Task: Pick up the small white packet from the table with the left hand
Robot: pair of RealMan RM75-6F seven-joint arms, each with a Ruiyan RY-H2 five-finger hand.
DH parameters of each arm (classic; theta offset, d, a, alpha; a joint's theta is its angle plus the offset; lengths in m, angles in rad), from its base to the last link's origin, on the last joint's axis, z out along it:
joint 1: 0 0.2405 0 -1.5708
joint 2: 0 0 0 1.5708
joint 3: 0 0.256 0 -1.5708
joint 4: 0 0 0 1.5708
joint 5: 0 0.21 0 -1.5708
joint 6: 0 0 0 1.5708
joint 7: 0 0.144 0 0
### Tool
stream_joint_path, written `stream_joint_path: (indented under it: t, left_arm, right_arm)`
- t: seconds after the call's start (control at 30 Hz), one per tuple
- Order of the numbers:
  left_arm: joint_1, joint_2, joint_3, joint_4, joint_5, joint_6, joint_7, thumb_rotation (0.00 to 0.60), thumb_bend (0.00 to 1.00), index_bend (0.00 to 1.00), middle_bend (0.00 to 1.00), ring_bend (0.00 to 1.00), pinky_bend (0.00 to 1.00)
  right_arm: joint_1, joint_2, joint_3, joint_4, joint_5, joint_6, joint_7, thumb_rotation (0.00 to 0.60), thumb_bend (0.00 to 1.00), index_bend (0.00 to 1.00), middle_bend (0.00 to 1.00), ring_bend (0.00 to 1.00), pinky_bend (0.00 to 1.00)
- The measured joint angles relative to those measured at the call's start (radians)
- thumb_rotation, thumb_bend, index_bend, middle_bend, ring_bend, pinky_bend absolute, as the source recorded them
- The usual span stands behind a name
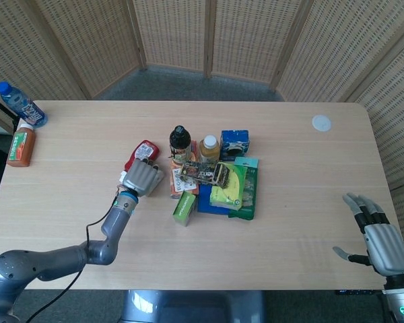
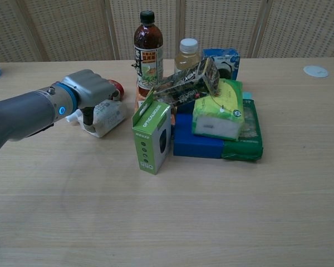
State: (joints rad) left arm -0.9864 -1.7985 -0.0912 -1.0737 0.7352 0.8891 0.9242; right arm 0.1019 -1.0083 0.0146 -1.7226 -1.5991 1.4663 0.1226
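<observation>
Left hand (image 2: 88, 89) palm-down, fingers curled around the small white packet (image 2: 107, 116) on the table (image 2: 167, 211).

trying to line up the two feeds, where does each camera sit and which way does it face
Head view: high above, looking down on the whole table; shows left hand and right hand.
Chest view: low at the near edge, facing across the table; shows only the left hand.
Shared: left hand on the small white packet, the green box.

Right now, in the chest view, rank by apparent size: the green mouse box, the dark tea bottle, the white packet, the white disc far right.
1-2. dark tea bottle and green mouse box: too close to call; the box stands nearer.
3. white packet, partly hidden by the left hand.
4. white disc, farthest back.
</observation>
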Motion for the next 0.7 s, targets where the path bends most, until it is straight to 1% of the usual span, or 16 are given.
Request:
stream_joint_path:
  t: [0.13, 0.23, 0.43, 0.53, 0.7]
  left_arm:
    - [0.007, 0.032, -0.005, -0.059, 0.023, 0.016, -0.017, 0.6, 0.0, 0.49, 0.5, 0.23, 0.44]
    - [0.012, 0.071, -0.011, -0.127, 0.045, 0.035, -0.026, 0.6, 0.0, 0.49, 0.5, 0.23, 0.44]
    - [0.016, 0.179, -0.029, -0.302, 0.076, 0.081, -0.025, 0.6, 0.0, 0.49, 0.49, 0.23, 0.44]
    - [0.016, 0.251, -0.041, -0.41, 0.085, 0.108, -0.013, 0.6, 0.0, 0.49, 0.49, 0.23, 0.44]
    - [0.014, 0.413, -0.07, -0.629, 0.109, 0.168, 0.024, 0.6, 0.0, 0.5, 0.51, 0.24, 0.45]
  right_arm:
    - [-0.014, -0.018, 0.018, 0.007, 0.003, 0.05, -0.042, 0.583, 0.0, 0.0, 0.0, 0.0, 0.0]
    - [-0.027, -0.035, 0.036, 0.007, 0.018, 0.084, -0.072, 0.583, 0.0, 0.0, 0.0, 0.0, 0.0]
    - [-0.042, -0.035, 0.05, -0.006, 0.031, 0.109, -0.08, 0.584, 0.0, 0.0, 0.0, 0.0, 0.0]
    - [-0.045, -0.028, 0.053, -0.014, 0.036, 0.112, -0.074, 0.582, 0.0, 0.0, 0.0, 0.0, 0.0]
    - [-0.048, -0.018, 0.054, -0.026, 0.045, 0.104, -0.066, 0.582, 0.0, 0.0, 0.0, 0.0, 0.0]
